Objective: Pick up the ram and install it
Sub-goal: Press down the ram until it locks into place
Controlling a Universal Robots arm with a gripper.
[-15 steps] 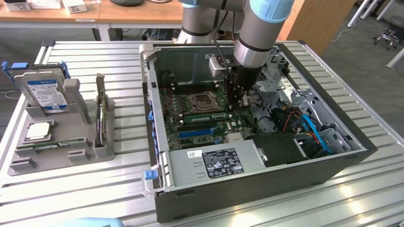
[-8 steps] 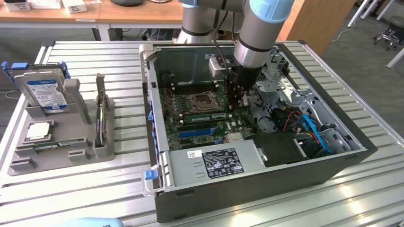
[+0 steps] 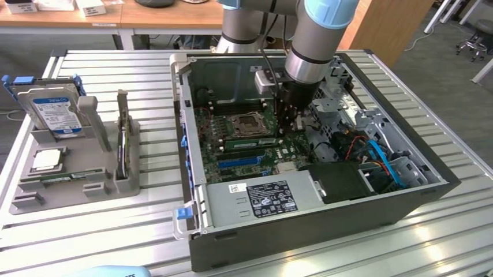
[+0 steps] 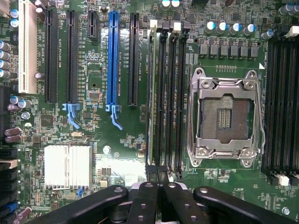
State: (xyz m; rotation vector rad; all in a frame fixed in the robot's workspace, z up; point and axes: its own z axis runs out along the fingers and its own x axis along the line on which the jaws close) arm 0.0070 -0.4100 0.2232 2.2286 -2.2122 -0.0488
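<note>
Closed gripper (image 4: pixel 159 189) over seated ram (image 4: pixel 151 98).

Even, bright overhead light; soft glare patches on the slatted table (image 3: pixel 431 231) (exterior view's right). Case interior (image 3: pixel 231 75) shadowed. Wrist view sharp, evenly lit

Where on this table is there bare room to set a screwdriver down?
Bare slats lie on the table in front of the grey parts tray, and behind it beside the computer case. Inside the case it is crowded: the motherboard, cables and gripper.
</note>
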